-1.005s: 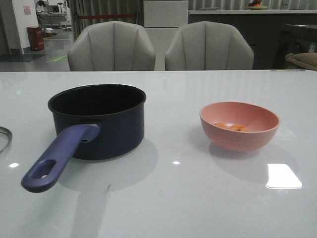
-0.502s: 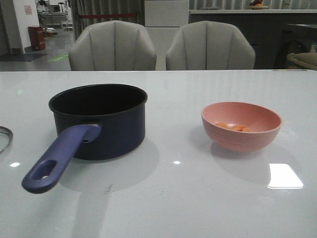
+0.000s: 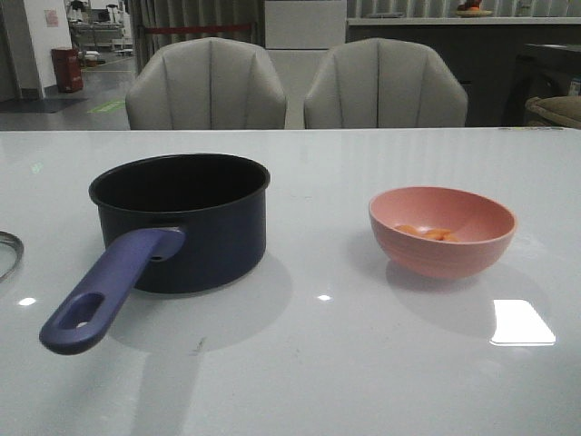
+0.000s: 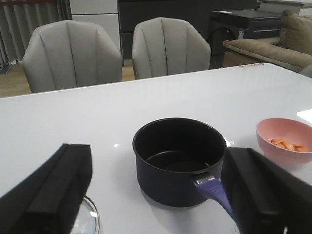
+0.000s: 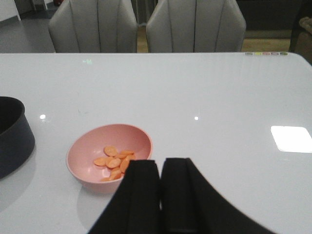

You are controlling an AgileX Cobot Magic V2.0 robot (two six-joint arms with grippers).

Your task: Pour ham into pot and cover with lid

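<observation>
Waiting over a table with nothing lifted yet.
The left gripper (image 4: 156, 195), spread wide, hangs behind the lid (image 4: 90, 222) and the pot (image 3: 182, 222); the right gripper (image 5: 161, 195), pinched closed and empty, hangs just behind the bowl (image 5: 109, 156) holding the ham (image 5: 116, 163). A tilted bowl could scatter slices short of the pot. Only the wrist cameras show either gripper.

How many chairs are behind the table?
2: left chair behind the pot, right chair beyond the pink bowl, side by side at the table's far edge.
</observation>
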